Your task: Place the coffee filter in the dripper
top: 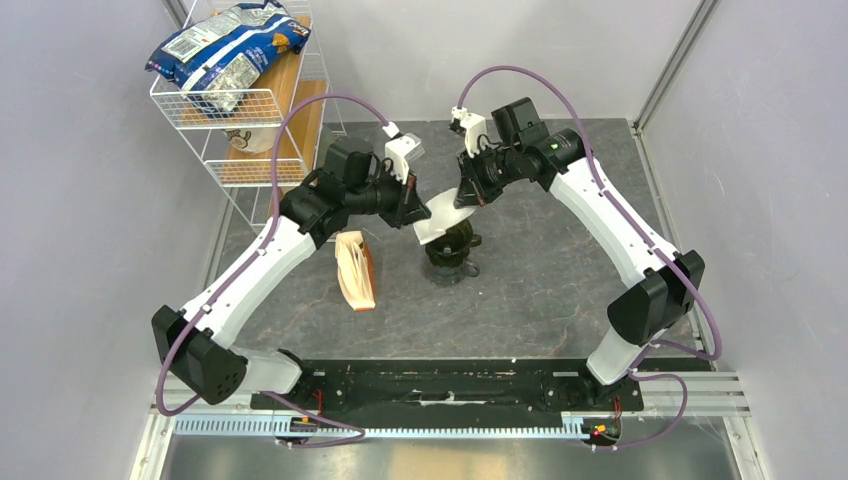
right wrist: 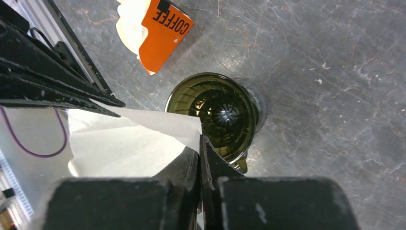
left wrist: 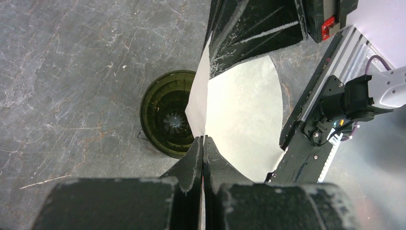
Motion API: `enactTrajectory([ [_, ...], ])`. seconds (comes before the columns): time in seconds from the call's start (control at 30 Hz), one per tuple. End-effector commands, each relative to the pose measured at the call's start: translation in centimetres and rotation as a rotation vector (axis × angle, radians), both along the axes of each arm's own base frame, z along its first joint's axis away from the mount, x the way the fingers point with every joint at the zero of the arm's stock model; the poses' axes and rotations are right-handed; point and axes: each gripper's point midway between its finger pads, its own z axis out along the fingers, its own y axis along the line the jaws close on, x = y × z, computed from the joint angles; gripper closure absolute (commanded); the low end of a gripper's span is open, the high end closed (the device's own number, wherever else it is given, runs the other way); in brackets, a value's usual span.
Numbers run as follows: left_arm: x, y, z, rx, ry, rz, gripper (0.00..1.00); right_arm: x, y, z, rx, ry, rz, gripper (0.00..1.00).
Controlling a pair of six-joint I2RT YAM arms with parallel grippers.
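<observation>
On the grey marbled table (top: 560, 290) we note the coffee filter (left wrist: 239, 110) held just above the dripper (right wrist: 225, 110), with left end effector (left wrist: 203, 140) and right end effector (right wrist: 200, 139) both clenched on its edges.

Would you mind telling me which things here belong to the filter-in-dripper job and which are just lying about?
In the job: coffee filter, dripper, left gripper, right gripper.
Lying about: orange filter packet, wire rack, blue bags on it.
</observation>
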Motion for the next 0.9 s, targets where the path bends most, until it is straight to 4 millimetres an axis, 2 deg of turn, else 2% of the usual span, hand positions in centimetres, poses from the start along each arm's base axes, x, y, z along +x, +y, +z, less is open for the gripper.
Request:
enactTrajectory([
  [0.0, 0.0, 0.1, 2.0, -0.01, -0.139, -0.021, 0.98, -0.5, 0.2, 2.8, 0.065, -0.06, 0.016, 1.0],
  [0.07, -0.1, 0.2, 2.1, -0.008, -0.15, -0.02, 0.95, -0.4, 0.2, 2.9, 0.065, -0.076, 0.017, 1.0],
  [0.13, -0.2, 0.2, 2.4, -0.011, -0.145, -0.019, 0.74, -0.4, 0.2, 3.2, 0.067, -0.092, 0.021, 1.0],
  [0.2, 0.0, 0.1, 2.7, -0.005, -0.144, -0.002, 0.58, -0.5, 0.3, 3.4, 0.071, -0.11, 0.039, 1.0],
  [0.27, 0.3, 0.0, 2.9, 0.007, -0.146, 0.012, 0.51, -0.7, 0.4, 3.6, 0.071, -0.128, 0.065, 1.0],
  [0.37, 0.9, -0.3, 2.7, 0.037, -0.145, 0.034, 0.5, -1.3, 0.8, 3.8, 0.07, -0.15, 0.11, 1.0],
  [0.47, 1.4, -0.3, 1.9, 0.069, -0.124, 0.068, 0.51, -1.9, 1.1, 4.0, 0.059, -0.183, 0.159, 1.0],
  [0.5, 1.5, -0.4, 1.8, 0.067, -0.113, 0.072, 0.57, -1.9, 1.1, 3.9, 0.054, -0.189, 0.164, 1.0],
  [0.57, 1.4, -0.7, 1.7, 0.045, -0.075, 0.084, 0.89, -1.7, 1.1, 4.0, 0.047, -0.2, 0.161, 1.0],
  [0.6, 1.4, -0.8, 1.9, 0.031, -0.063, 0.097, 0.98, -1.4, 0.9, 4.0, 0.039, -0.209, 0.139, 1.0],
  [0.63, 1.5, -0.8, 2.1, 0.011, -0.05, 0.12, 0.98, -0.7, 0.8, 4.0, 0.032, -0.218, 0.101, 1.0],
  [0.73, 2.4, -0.4, 2.8, -0.049, -0.046, 0.229, 0.98, 0.3, 0.5, 4.1, 0.03, -0.199, 0.001, 0.56],
  [0.77, 2.8, -0.2, 3.1, -0.063, -0.051, 0.267, 0.98, 0.5, 0.5, 4.0, 0.035, -0.18, -0.027, 0.5],
  [0.87, 3.8, 0.4, 3.9, -0.098, -0.055, 0.357, 0.98, 0.4, 0.7, 3.5, 0.051, -0.106, -0.09, 0.41],
])
